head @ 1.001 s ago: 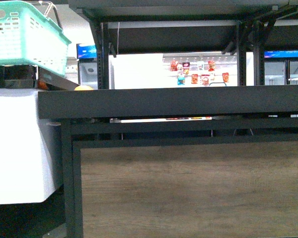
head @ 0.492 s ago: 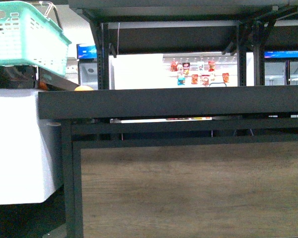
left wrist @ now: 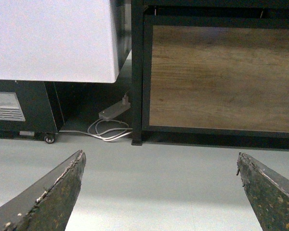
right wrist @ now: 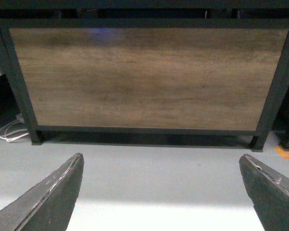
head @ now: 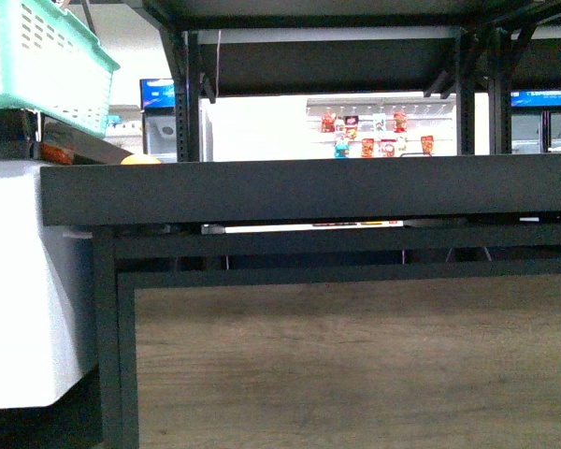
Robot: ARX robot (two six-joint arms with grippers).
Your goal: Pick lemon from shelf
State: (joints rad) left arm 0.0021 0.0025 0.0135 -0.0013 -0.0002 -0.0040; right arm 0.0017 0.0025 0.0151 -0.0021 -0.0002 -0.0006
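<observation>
The shelf point(head: 309, 190) fills the front view: a black rack with a wide dark tray edge at mid-height and black posts above it. Just over the tray's left end peeks the top of a small yellow-orange fruit point(head: 140, 160); I cannot tell whether it is the lemon. Neither arm shows in the front view. In the left wrist view my left gripper point(left wrist: 160, 154) is open over bare grey floor, facing the rack's lower left corner. My right gripper point(right wrist: 161, 156) is open too, with nothing between its fingers, facing the rack's wooden base panel point(right wrist: 147, 77).
A teal plastic basket point(head: 37, 65) sits at the upper left above a white cabinet point(head: 19, 281). A power strip and white cables point(left wrist: 113, 111) lie on the floor by the rack's left leg. Store fridges and hanging snack packs point(head: 374, 136) show behind.
The whole front view has slid left and the shelf looks slightly larger: the tray's left end and the basket sit further left than a second ago.
</observation>
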